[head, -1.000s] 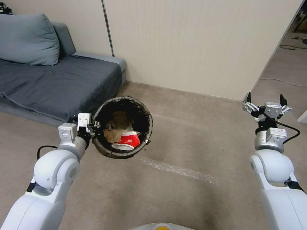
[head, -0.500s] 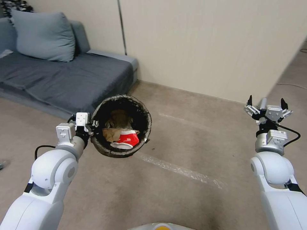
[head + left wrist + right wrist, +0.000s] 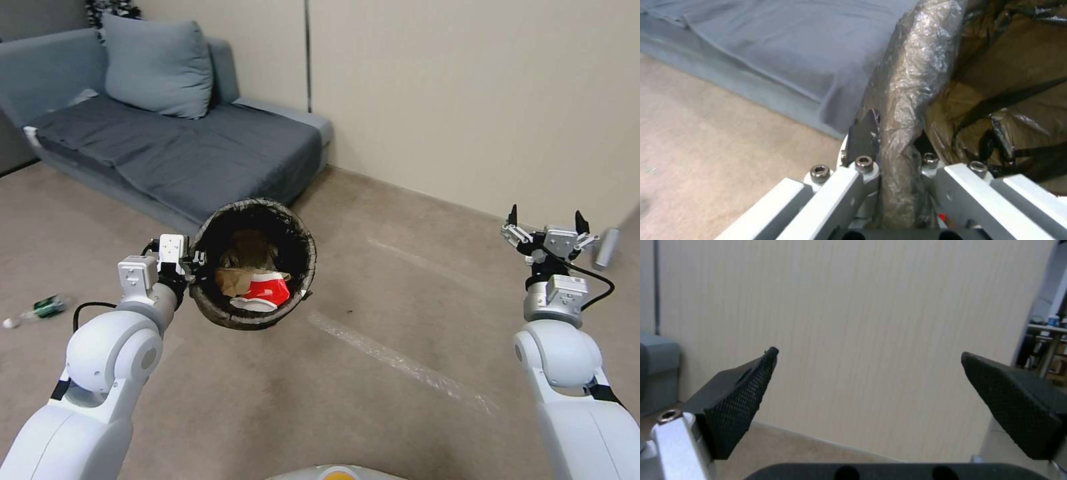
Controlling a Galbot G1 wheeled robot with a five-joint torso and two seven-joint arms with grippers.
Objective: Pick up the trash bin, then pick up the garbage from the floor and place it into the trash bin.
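— Fingers on the left gripper [image 3: 193,261]?
— Clamped on the trash bin [image 3: 227,213] rim, bin held above the floor [image 3: 373,413].
— Right gripper [image 3: 545,221]?
— Fingers wide apart, nothing in 'em; bottle [image 3: 41,308] lies on carpet, far left.

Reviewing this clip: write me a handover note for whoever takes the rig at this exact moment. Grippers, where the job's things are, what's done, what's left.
Left gripper: shut on the rim of the trash bin, holding it off the floor in front of the sofa.
Right gripper: open, empty, raised at the right, facing the wall.
Done: bin picked up; a red-and-white cup and brown paper bag lie inside it.
Left: a green-labelled bottle lies on the floor at far left. A grey cylindrical thing sits beyond the right gripper; I cannot tell whether it is litter.
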